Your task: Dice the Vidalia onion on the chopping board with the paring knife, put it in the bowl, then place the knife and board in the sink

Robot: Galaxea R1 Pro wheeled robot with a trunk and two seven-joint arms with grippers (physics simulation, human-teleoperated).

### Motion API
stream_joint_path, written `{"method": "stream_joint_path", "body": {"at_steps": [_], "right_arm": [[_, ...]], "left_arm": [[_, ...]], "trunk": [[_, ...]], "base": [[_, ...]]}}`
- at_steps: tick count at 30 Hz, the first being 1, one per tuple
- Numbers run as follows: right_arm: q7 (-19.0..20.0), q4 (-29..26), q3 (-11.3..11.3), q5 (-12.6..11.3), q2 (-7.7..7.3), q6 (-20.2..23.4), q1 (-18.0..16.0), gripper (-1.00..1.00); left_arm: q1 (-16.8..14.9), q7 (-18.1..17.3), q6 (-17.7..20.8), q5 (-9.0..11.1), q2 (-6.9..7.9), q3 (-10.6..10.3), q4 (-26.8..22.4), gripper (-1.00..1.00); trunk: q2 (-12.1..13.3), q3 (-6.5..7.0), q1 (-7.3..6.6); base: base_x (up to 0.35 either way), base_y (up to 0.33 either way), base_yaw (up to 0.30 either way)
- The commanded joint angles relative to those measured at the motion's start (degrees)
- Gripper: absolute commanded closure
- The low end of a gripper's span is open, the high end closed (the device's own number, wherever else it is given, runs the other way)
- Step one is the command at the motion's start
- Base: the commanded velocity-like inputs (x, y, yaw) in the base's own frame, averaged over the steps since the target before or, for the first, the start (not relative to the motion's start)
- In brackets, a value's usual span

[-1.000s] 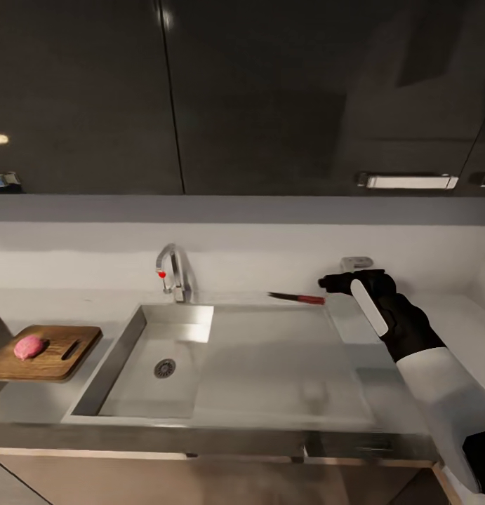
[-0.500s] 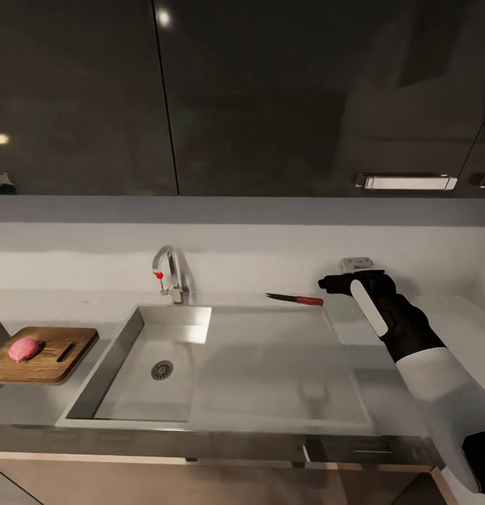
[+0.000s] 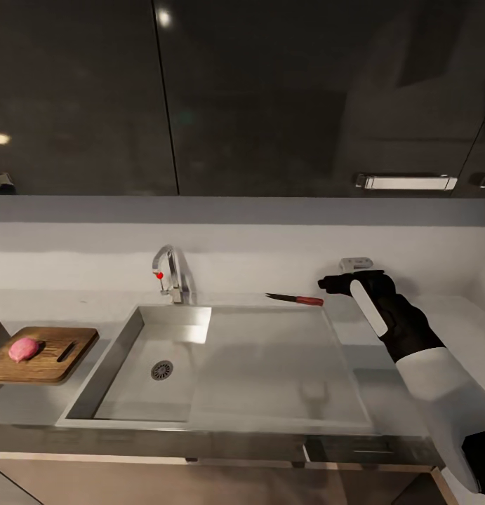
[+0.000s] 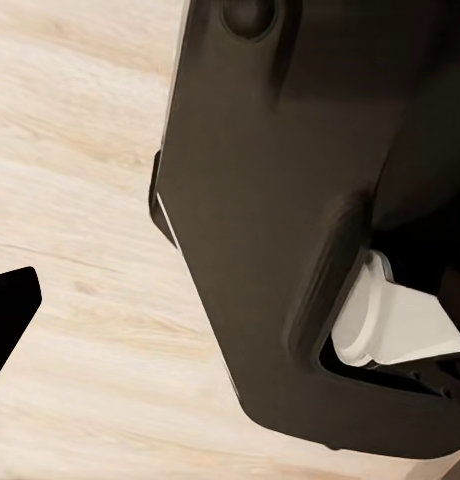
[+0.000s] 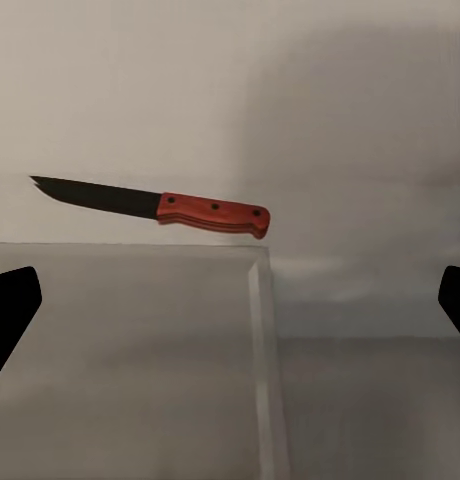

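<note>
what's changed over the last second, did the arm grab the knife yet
No grab yet. The whole head view shifted slightly early on, so the camera moved, not the things. The right gripper stays open just short of the paring knife. The Vidalia onion still sits on the chopping board.

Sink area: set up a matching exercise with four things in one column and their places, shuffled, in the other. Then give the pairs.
Things:
1. Vidalia onion
2. paring knife
3. right gripper
4. chopping board

Places:
A. on the countertop, on the basin side of the sink
B. behind the drainboard's back edge, handle toward the right gripper
C. on top of the chopping board
D. just beyond the red handle's end, apart from it

Pairs: 1-C, 2-B, 3-D, 4-A
</note>
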Motion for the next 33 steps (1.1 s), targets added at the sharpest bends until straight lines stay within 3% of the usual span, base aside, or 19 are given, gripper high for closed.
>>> {"method": "stream_joint_path", "body": {"at_steps": [1,10,24,33], "right_arm": [[-0.56,-0.05,0.21,-0.60,-0.08,0.13,-0.08,-1.00],[-0.56,-0.03,0.21,-0.60,-0.12,0.13,-0.08,-1.00],[-0.56,3.49,0.21,-0.60,0.04,0.13,-0.09,-1.00],[-0.56,4.94,0.29,-0.64,0.14,0.05,-0.09,-1.00]], "left_arm": [[-0.08,0.02,-0.28,0.15,-0.03,-0.33,0.18,-1.00],[-0.02,0.01,-0.40,0.15,-0.03,-0.33,0.16,-1.00],[0.01,-0.01,-0.40,0.13,-0.18,-0.33,0.16,-1.00],[0.02,0.02,-0.40,0.14,0.08,-0.32,0.16,-1.00]], "trunk": [[-0.13,-0.13,0.04],[-0.13,-0.13,0.04],[-0.13,-0.13,0.04],[-0.13,-0.13,0.04]], "base": [[0.000,0.000,0.000],[0.033,-0.032,0.000],[0.153,-0.150,0.000],[0.178,0.057,0.000]]}}
